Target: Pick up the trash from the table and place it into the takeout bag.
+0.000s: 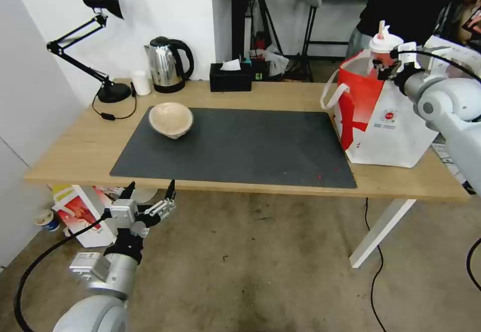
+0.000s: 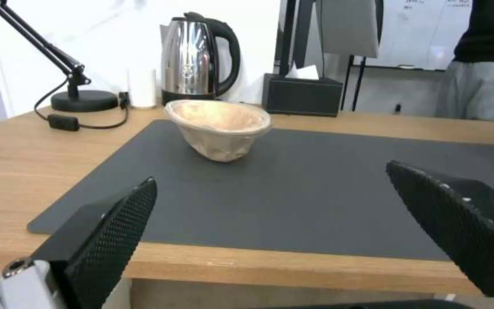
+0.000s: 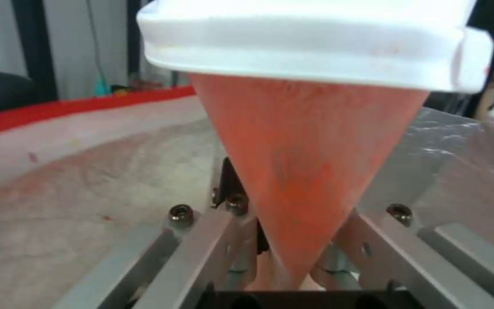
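A white-walled room holds the table (image 1: 280, 99), light wood with a dark-grey mat (image 1: 240, 146) on top; taking the mat as landmark, the beige pulp bowl (image 1: 171, 119) sits on its far-left corner, the steel kettle (image 1: 168, 64) stands behind that corner, and the takeout bag (image 1: 383, 121) stands just off its right edge, mouth open; the right gripper (image 1: 383, 64) hangs above the bag's mouth, clamped on the red drink cup (image 1: 383, 51), which stands upright with its white lid on top; the left gripper (image 1: 149, 192) waits below the mat's near edge, fingers spread wide and holding nothing.

From the left wrist, the pulp bowl (image 2: 219, 128) lies straight ahead beyond the mat's near edge, tipped a little, well apart from the wide black fingers (image 2: 109, 240); the left arm is plainly the nearer one to it.

From the right wrist, the cup (image 3: 304, 171) tapers down between the metal fingers (image 3: 212, 240), and the bag's silvery lining (image 3: 87, 184) spreads directly beneath; the drop looks to be straight down.
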### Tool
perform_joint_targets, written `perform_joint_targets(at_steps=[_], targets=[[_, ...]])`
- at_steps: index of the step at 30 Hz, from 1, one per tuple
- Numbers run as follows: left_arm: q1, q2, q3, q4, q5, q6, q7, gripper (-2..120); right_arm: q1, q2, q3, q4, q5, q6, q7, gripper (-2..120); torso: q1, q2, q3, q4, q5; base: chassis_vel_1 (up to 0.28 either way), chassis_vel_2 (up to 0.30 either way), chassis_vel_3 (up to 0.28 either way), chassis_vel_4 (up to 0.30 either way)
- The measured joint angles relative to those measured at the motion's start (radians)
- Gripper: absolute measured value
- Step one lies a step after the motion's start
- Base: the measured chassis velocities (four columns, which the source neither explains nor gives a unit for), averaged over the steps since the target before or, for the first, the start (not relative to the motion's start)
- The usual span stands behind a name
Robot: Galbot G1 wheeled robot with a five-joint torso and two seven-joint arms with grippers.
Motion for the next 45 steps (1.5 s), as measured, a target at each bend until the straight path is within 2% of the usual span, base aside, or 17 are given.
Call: perform_joint_targets(at_steps=[2,3,5,7,10,11,14,16,20,22,24,29,45], targets=[[0.001,0.003,-0.004,-0.002,-0.002,0.000,0.000,100,-0.008,-0.002,0.010,0.006,-0.037,-0.030,0.005,14,0.000,0.000,0.000,0.0001,0.0001,0.000,0.000,0.000,0.000],[0.001,0.003,-0.004,-0.002,-0.002,0.000,0.000,100,-0.008,-0.002,0.010,0.006,-0.037,-0.030,0.005,14,0.000,0.000,0.000,0.0001,0.0001,0.000,0.000,0.000,0.000],[0.002,0.003,-0.006,-0.003,-0.003,0.000,0.000,100,-0.010,-0.004,0.016,0.011,-0.082,-0.067,0.020,24,0.000,0.000,0.000,0.0000,-0.0001,0.000,0.000,0.000,0.000],[0.003,0.002,-0.006,-0.003,-0.002,0.000,0.000,100,-0.011,-0.006,0.017,0.013,-0.106,-0.080,0.026,26,0.000,0.000,0.000,0.0000,0.0000,0.000,0.000,0.000,0.000],[0.005,-0.004,-0.003,-0.006,0.000,-0.001,-0.001,100,-0.011,-0.012,0.018,0.019,-0.163,-0.102,0.058,41,0.000,0.000,0.000,0.0000,0.0000,0.000,0.000,0.000,0.000],[0.005,-0.004,-0.003,-0.006,0.000,-0.001,-0.001,100,-0.011,-0.012,0.018,0.019,-0.163,-0.102,0.058,41,0.000,0.000,0.000,0.0000,0.0000,0.000,0.000,0.000,0.000],[0.008,-0.006,-0.002,-0.012,0.000,0.000,-0.001,100,-0.008,-0.022,0.025,0.030,-0.187,-0.131,0.061,57,0.000,0.000,0.000,0.0000,0.0000,0.000,0.000,0.000,0.000],[0.010,-0.006,-0.003,-0.014,0.000,0.000,-0.001,100,-0.008,-0.025,0.029,0.034,-0.188,-0.138,0.060,60,0.000,0.000,0.000,-0.0001,0.0001,0.000,0.000,0.000,0.000],[0.010,-0.004,-0.006,-0.016,-0.002,0.002,-0.001,100,-0.008,-0.029,0.035,0.042,-0.187,-0.148,0.063,80,0.000,0.000,0.000,0.0000,0.0001,0.000,0.000,0.000,0.000],[0.009,-0.004,-0.006,-0.016,-0.002,0.002,-0.001,100,-0.005,-0.029,0.035,0.040,-0.186,-0.148,0.063,83,0.000,0.000,0.000,0.0000,0.0001,0.000,0.000,0.000,0.000],[0.008,-0.005,-0.005,-0.016,-0.002,0.003,-0.002,100,0.001,-0.028,0.032,0.035,-0.184,-0.148,0.063,93,0.000,0.000,0.000,0.0000,0.0000,0.000,0.000,0.000,0.000],[0.004,-0.004,-0.005,-0.013,-0.002,0.003,-0.003,100,0.010,-0.023,0.024,0.025,-0.177,-0.146,0.061,100,0.000,0.000,0.000,0.0001,-0.0001,0.000,0.000,0.000,0.000],[-0.011,-0.001,-0.003,0.006,-0.004,0.005,-0.005,100,0.035,-0.011,-0.002,0.025,-0.138,-0.116,0.058,100,0.000,0.000,0.000,0.0001,0.0000,0.000,0.000,0.000,0.000]])
